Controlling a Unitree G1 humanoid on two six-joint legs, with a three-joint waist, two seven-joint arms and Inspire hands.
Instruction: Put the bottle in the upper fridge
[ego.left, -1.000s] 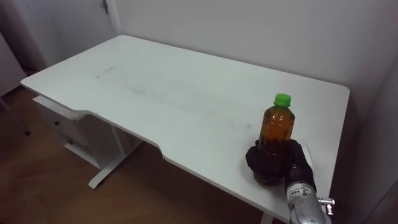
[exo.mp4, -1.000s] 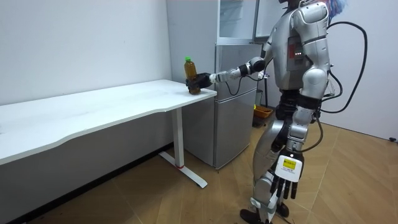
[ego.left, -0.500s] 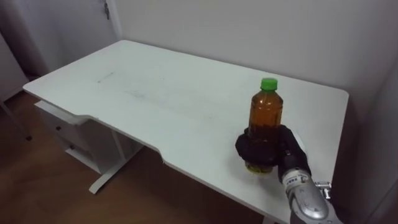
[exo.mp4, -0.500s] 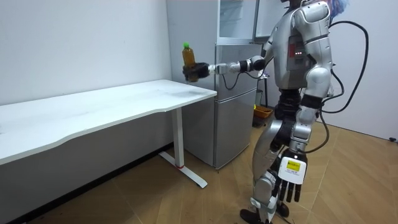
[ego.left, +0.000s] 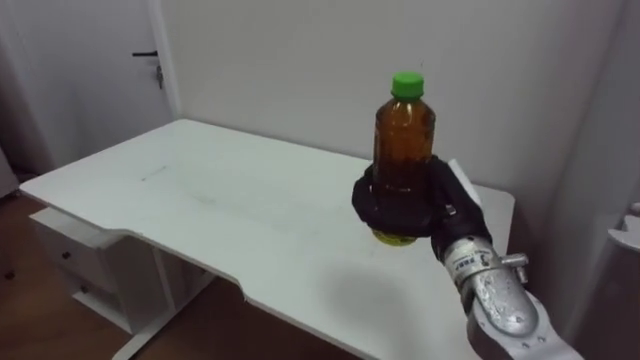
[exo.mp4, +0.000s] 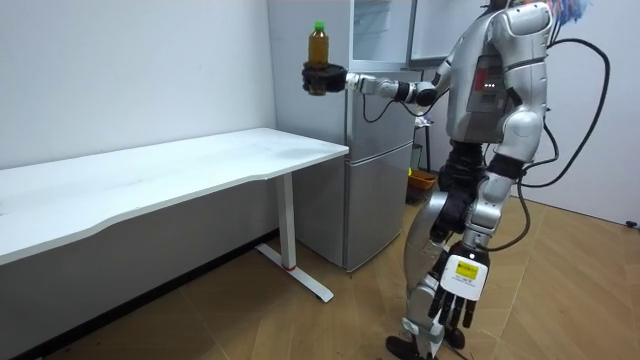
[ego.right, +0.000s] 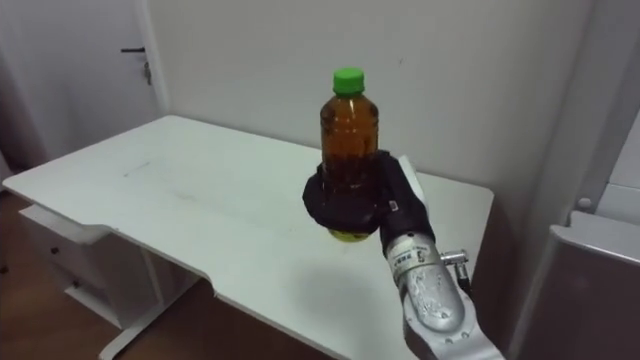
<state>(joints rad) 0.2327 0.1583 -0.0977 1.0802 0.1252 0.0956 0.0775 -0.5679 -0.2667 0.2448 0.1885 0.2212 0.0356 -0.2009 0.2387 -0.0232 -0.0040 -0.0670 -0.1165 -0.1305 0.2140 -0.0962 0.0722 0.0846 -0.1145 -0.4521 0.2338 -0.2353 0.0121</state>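
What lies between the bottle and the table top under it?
The right robot hand, curled round the bottle; beneath it, bare air down to the table, in the room view.

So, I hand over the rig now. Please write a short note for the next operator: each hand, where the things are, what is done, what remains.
Right hand: shut on the bottle, gripping its lower part; bottle upright, green cap on.
Left hand: open, hanging low by the leg, idle.
Position: bottle is in the air above the end of the table, close to the fridge.
Done: bottle is off the table.
Left: carry it to the upper fridge and set it inside.
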